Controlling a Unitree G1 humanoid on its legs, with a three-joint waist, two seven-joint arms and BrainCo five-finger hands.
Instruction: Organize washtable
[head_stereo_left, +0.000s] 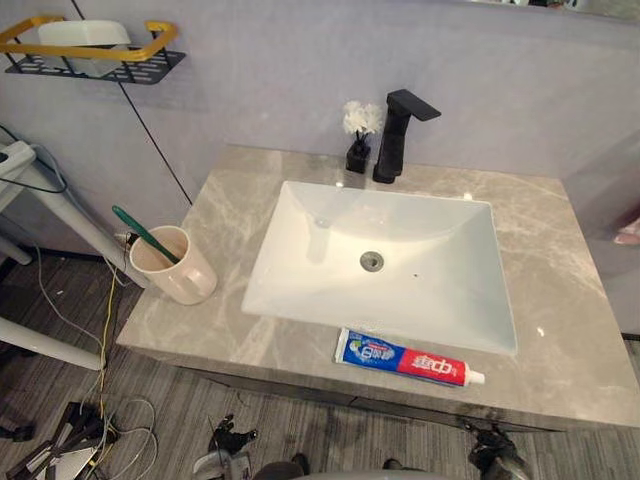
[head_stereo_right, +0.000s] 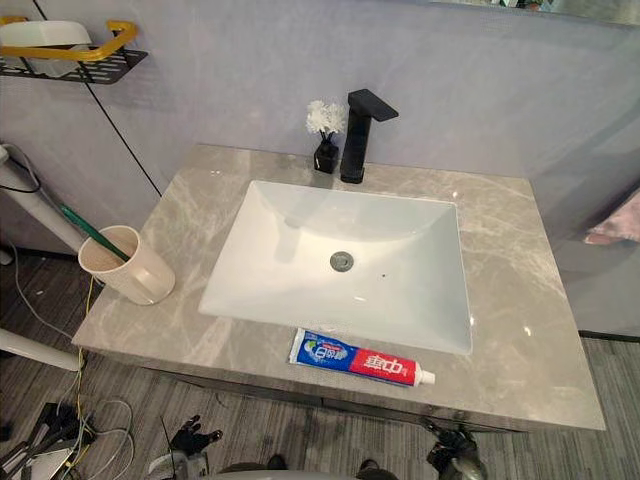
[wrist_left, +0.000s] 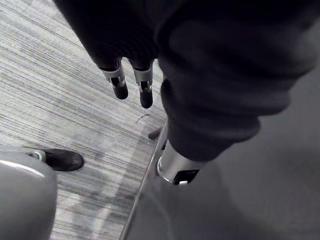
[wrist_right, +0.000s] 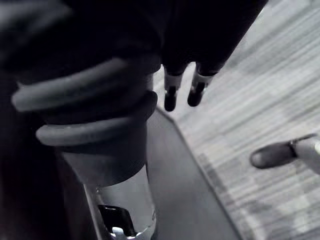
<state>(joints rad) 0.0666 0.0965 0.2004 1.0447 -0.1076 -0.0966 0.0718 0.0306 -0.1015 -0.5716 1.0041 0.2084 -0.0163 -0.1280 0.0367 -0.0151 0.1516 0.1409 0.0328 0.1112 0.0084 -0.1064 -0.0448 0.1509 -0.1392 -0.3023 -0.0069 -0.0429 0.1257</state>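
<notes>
Toothpaste (head_stereo_left: 410, 361) on counter (head_stereo_left: 560, 330); right hand (head_stereo_left: 495, 452) seemingly below.

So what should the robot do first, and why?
Probably raise the right hand up toward the toothpaste tube. It lies loose on the countertop in front of the sink, while the toothbrush already stands in the cup. That hand and the left hand hang low over the floor, fingers straight, holding nothing.

Print sits on the toothpaste tube (head_stereo_left: 408, 361), just in front of the sink (head_stereo_left: 420, 230): white characters on red, logo on blue. Only the small print isn't legible.
</notes>
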